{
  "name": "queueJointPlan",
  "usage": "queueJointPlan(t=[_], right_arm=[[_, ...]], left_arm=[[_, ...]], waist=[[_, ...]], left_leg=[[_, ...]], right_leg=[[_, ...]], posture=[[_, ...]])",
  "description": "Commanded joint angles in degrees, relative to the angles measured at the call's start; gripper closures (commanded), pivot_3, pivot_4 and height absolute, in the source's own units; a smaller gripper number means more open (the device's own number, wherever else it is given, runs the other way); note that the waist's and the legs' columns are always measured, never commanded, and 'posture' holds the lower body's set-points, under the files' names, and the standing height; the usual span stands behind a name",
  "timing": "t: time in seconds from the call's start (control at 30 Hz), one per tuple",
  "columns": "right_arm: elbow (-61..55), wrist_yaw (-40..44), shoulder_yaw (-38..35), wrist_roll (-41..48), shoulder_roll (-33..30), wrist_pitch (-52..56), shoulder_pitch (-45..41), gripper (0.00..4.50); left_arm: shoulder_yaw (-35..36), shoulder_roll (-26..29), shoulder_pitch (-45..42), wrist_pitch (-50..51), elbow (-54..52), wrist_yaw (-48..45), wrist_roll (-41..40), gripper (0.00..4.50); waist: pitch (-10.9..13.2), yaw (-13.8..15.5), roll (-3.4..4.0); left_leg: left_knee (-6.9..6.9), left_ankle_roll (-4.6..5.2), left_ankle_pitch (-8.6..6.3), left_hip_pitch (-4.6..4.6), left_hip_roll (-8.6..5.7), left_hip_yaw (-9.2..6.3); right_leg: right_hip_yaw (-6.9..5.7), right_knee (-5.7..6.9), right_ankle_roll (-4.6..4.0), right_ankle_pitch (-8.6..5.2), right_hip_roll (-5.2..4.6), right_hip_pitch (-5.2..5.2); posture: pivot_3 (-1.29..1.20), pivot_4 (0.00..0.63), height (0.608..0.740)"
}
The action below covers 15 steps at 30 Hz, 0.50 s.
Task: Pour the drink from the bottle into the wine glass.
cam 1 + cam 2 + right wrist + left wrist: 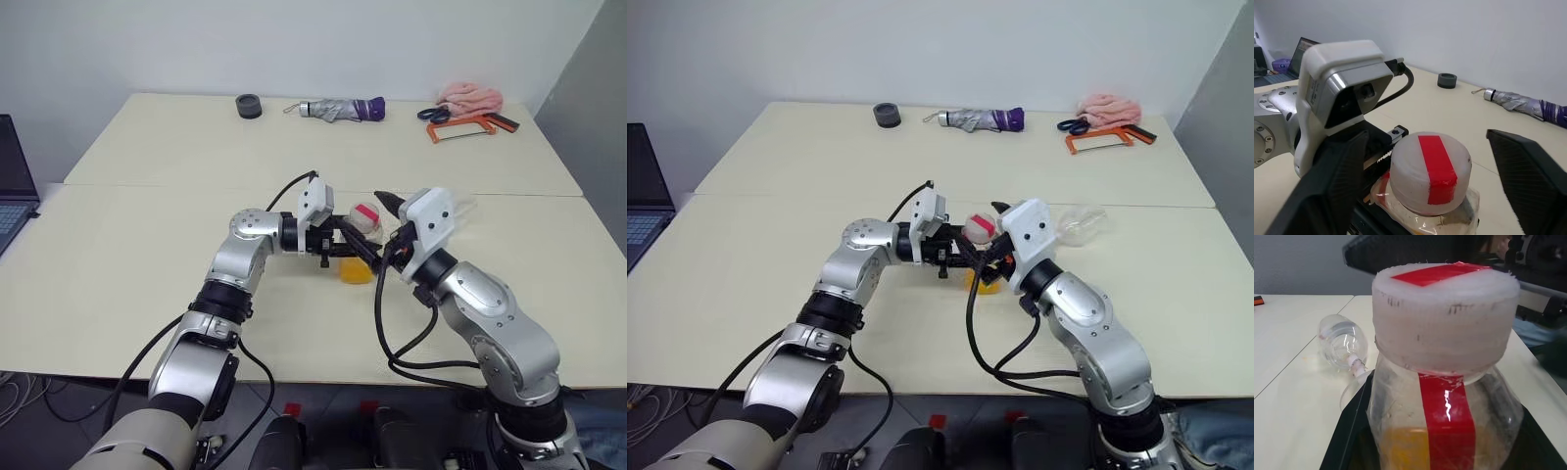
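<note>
Head views, left gripper: its black fingers are clamped on the small clear squarish plastic bottle with the red label stripe, holding it above the cream table.
Head views, bottle: upright between the left fingers, its white cap with a red strip above them, the translucent orange-yellow drink showing below them.
Head views, right gripper: just beside the cap, black fingers reaching in from the robot's right; whether they touch the cap cannot be told here.
Head views, wine glass: clear, stemmed, lying on its side on the table beyond the right gripper, apart from both sets of fingers.
Head views, far table: a dark ring-shaped object, a folded grey and purple umbrella, blue-handled scissors, an orange-framed saw and a pink cloth, all well away from the grippers.
Head views, left edge: a laptop.
Left wrist view, bottle: close against the left fingers, cap uppermost, red stripe running down the body, drink low in the body.
Left wrist view, glass: tipped over on the table past the bottle, stem toward the fingers.
Right wrist view, right fingers: spread apart, one each side of the cap, neither touching it.
Right wrist view, cap: centred in the gap between the right fingers, with the left gripper's white camera housing beside it.
</note>
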Motion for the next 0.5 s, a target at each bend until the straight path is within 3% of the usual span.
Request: queueJointPlan(t=[0.03,0.1,0.13,0.3,0.5], right_arm=[[-1.3,0.4,-0.2,-0.1,0.2,-0.2,-0.2,1.8],[-1.2,0.6,-0.1,-0.1,0.3,-0.3,-0.2,2.54],[-1.2,0.9,-0.1,0.1,0.3,-0.5,-0.2,2.64],[-0.2,7.9,0.8,3.2,-1.6,-2.8,-0.5,2.64],[13.0,35.0,-0.2,10.7,-12.7,-7.5,-9.4,2.64]], left_arm=[[0.6,0.1,-1.4,-1.3,-1.1,0.0,-0.4,2.68],[0.6,0.1,-1.4,-1.4,-1.1,0.0,-0.3,2.68],[0.6,0.2,-1.4,-1.4,-1.1,0.0,-0.3,2.68],[0.5,0.4,-1.2,-1.3,-1.5,-0.4,-0.5,2.68],[-0.5,1.1,-1.1,-0.9,-4.0,-4.2,-1.3,2.69]], waist=[[0.0,0.0,0.0],[0.0,0.0,0.0],[0.0,0.0,0.0],[0.0,0.0,0.0],[0.0,-0.1,0.01]], left_leg=[[0.0,0.01,0.0,0.0,0.0,0.0],[0.0,0.01,0.0,0.0,0.0,0.0],[0.01,0.01,0.0,0.0,0.0,0.0],[0.02,0.01,-0.01,0.0,-0.01,0.0],[0.1,0.2,-0.11,0.01,-0.06,0.06]], right_leg=[[0.0,0.0,0.0,0.0,0.0,0.0],[0.0,0.0,0.0,0.0,0.0,0.0],[0.0,0.0,0.0,0.0,0.0,0.0],[0.0,0.01,0.0,0.0,0.0,0.0],[0.0,0.02,0.0,0.0,0.04,0.01]], posture=[[0.0,0.15,0.74],[0.0,0.15,0.74],[0.0,0.15,0.74],[0.0,0.15,0.74],[0.0,0.15,0.74]])
